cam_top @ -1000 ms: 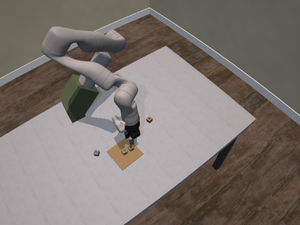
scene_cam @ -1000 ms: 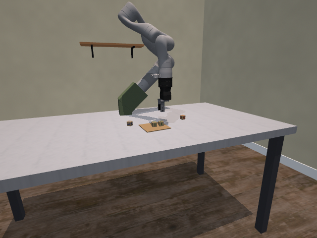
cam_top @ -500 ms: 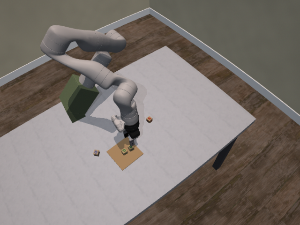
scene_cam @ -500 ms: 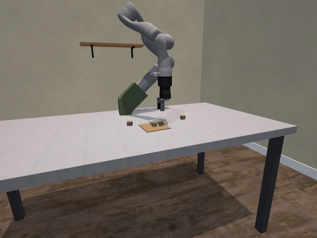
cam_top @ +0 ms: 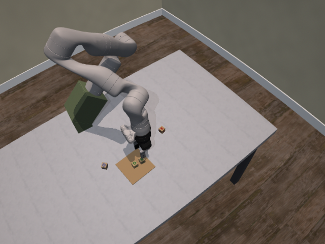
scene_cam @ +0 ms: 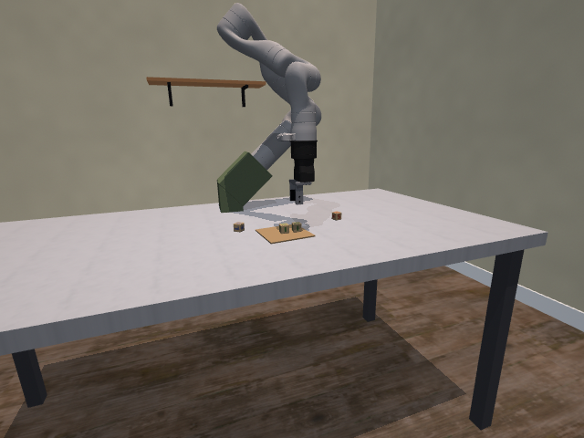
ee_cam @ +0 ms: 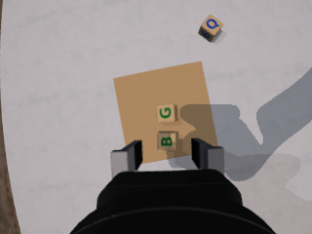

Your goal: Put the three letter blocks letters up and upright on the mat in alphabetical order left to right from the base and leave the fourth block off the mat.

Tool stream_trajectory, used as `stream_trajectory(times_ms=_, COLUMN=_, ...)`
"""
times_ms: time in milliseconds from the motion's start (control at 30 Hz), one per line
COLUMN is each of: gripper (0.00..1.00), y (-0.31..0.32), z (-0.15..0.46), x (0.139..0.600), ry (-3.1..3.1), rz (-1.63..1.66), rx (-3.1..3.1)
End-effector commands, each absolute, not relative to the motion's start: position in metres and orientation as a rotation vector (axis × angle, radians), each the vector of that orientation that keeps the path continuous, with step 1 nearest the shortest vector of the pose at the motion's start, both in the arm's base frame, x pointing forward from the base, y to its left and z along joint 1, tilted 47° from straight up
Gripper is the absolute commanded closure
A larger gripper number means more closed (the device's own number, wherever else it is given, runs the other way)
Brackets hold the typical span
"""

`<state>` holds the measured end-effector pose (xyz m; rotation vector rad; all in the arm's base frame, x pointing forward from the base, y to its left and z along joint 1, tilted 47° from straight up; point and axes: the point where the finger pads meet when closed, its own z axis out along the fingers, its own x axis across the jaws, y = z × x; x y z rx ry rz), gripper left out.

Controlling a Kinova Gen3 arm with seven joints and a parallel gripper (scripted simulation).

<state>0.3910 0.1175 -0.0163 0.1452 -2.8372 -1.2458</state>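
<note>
Our pincer (cam_top: 139,150) (scene_cam: 296,198) (ee_cam: 167,149) hangs wide open over the base side of the mat (cam_top: 133,177) (scene_cam: 276,237) (ee_cam: 141,97), with nothing in its grip. Below its fingers, and a little forward in the wrist view, B (cam_top: 141,160) (scene_cam: 296,227) (ee_cam: 167,140) sits on the mat. G (cam_top: 134,163) (scene_cam: 284,228) (ee_cam: 166,113) is just beyond B, apart from it. Further out past G, off the mat, lies Q (cam_top: 104,165) (scene_cam: 239,227) (ee_cam: 211,27), turned askew. The red-marked block (cam_top: 161,129) (scene_cam: 337,215) is well off to the pincer's other side, also off the mat, and we judge it the spare.

Seen from the base, B then G already runs the right way, so we judge that Q is what's left, to go on G's far side from B. If we swing across too low, a finger could clip B or G and bend the row. Gripping Q without matching its turn could pinch its corners and twist or tip it, losing the letter on top. Set too far out, it might overhang the mat's edge or stretch the spacing; too close, a finger could shove G into B. Opening while rising sideways could drag Q out of line.

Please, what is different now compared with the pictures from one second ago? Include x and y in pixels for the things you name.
The gripper (cam_top: 139,152) (scene_cam: 296,202) (ee_cam: 167,149) has risen slightly. Nothing was visibly grasped or released. The G block (cam_top: 134,163) (scene_cam: 284,228) (ee_cam: 166,113), B block (cam_top: 141,160) (scene_cam: 296,227) (ee_cam: 167,140), Q block (cam_top: 104,165) (scene_cam: 239,227) (ee_cam: 211,26), red-lettered block (cam_top: 161,129) (scene_cam: 337,215) and mat (cam_top: 133,177) (scene_cam: 278,237) (ee_cam: 138,97) stayed put.
</note>
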Motion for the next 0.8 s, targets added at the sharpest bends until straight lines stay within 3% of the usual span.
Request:
stream_trajectory(times_ms=0, gripper=0.00, y=0.1167, z=-0.0160, x=0.3916, ry=-2.839, rz=-1.246, rx=0.145)
stream_trajectory(times_ms=767, gripper=0.00, y=0.1077, z=-0.0237, x=0.3939, ry=-2.871, rz=-1.261, rx=0.305)
